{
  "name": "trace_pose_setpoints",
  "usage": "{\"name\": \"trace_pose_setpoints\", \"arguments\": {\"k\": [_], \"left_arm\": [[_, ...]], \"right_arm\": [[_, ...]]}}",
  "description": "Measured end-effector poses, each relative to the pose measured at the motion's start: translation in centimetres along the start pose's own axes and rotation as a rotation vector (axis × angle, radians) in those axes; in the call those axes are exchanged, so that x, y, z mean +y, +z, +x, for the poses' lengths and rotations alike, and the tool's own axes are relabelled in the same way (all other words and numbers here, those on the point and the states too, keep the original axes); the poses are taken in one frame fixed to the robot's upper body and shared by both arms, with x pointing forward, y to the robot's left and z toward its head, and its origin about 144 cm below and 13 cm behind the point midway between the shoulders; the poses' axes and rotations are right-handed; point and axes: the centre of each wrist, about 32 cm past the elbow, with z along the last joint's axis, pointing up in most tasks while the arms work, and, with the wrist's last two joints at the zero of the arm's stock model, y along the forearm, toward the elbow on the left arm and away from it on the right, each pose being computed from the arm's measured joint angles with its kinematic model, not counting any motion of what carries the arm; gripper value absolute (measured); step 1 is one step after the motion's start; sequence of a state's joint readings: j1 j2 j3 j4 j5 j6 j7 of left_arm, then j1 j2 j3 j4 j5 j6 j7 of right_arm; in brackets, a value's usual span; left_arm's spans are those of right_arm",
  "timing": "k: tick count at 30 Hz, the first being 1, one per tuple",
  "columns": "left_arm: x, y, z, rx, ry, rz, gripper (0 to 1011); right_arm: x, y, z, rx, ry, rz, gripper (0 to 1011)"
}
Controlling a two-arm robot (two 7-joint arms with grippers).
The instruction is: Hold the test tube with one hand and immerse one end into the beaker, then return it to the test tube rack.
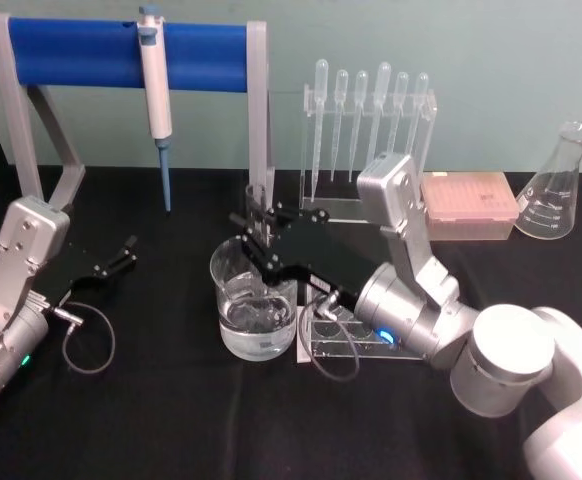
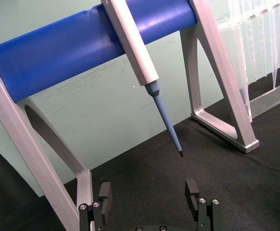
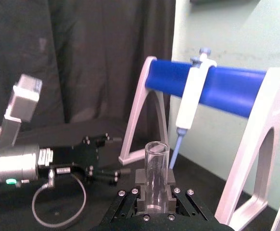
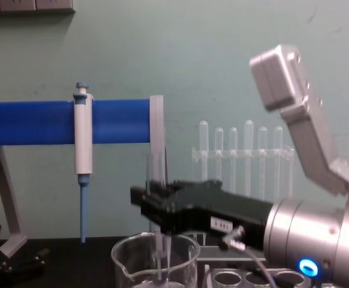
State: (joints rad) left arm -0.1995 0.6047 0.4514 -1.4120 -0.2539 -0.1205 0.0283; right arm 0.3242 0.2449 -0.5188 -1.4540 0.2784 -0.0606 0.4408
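The test tube [image 1: 258, 212] stands upright, with my right gripper [image 1: 264, 235] shut on its middle. Its lower end reaches down inside the beaker [image 1: 254, 300], a wide clear glass holding some water. From the chest, the tube [image 4: 156, 180] passes through the black gripper [image 4: 162, 210] into the beaker [image 4: 156, 264]. The right wrist view shows the tube [image 3: 157, 173] from the side, clamped between the fingers of the gripper [image 3: 154, 195]. My left gripper [image 1: 121, 258] rests open on the table at the left, its fingers [image 2: 105, 192] spread apart with nothing between them.
A white-and-blue pipettor [image 1: 156, 95] hangs on the blue-barred stand [image 1: 121, 55] at the back left. A pipette rack [image 1: 366, 130], a pink box [image 1: 468, 205] and a conical flask [image 1: 554, 185] stand at the back right. A clear tube rack [image 1: 351, 345] lies beside the beaker.
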Motion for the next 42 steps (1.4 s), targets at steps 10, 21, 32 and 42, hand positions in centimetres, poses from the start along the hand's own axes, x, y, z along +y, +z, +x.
{"name": "trace_pose_setpoints", "arguments": {"k": [10, 21, 32, 42], "left_arm": [[0.0, 0.0, 0.0, 0.0, 0.0, 0.0, 1000], [0.0, 0.0, 0.0, 0.0, 0.0, 0.0, 1000], [0.0, 0.0, 0.0, 0.0, 0.0, 0.0, 1000], [0.0, 0.0, 0.0, 0.0, 0.0, 0.0, 1000]], "right_arm": [[-0.1, 5.3, 0.8, -0.02, -0.002, 0.09, 227], [-2.8, 9.4, 1.4, -0.058, -0.033, 0.131, 227], [-7.4, 8.8, 1.9, -0.079, -0.106, 0.054, 227], [-8.9, 6.4, 1.9, -0.055, -0.128, -0.025, 227]]}}
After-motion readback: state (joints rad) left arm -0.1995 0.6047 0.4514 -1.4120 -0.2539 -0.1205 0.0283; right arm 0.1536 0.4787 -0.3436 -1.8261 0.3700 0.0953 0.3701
